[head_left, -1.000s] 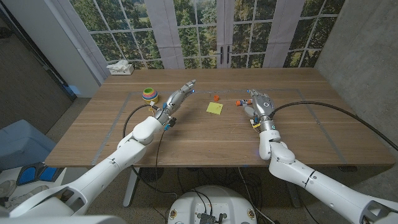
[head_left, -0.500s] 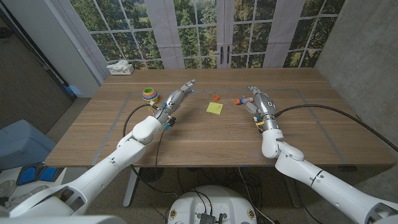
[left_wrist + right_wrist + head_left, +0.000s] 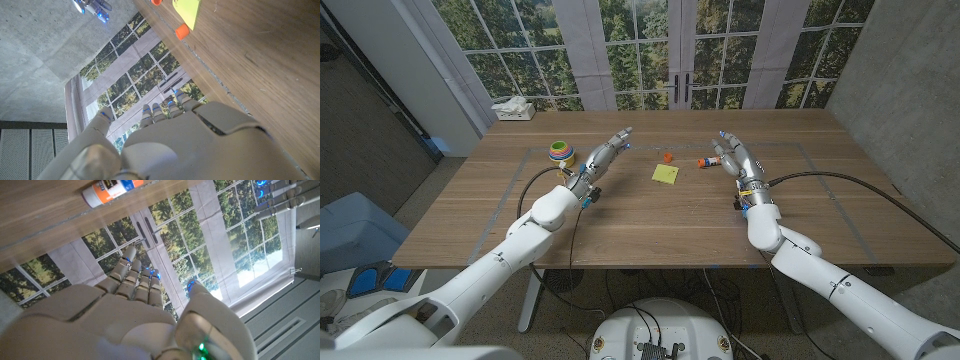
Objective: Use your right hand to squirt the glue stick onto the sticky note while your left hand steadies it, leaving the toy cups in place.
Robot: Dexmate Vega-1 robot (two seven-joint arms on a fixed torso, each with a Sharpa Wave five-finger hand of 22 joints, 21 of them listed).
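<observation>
right hand (image 3: 735, 160) now raised beside glue stick (image 3: 707, 161), sticky note (image 3: 665, 174) unmoved

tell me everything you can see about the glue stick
The glue stick is a small white tube with an orange end and a blue and orange label, which shows in the right wrist view. It looks like smooth plastic. It lies on its side on the wooden table, to the right of the yellow sticky note. The right robot hand is next to it with fingers extended; whether they touch is unclear. A small orange piece, perhaps its cap, sits apart, beyond the note.
</observation>
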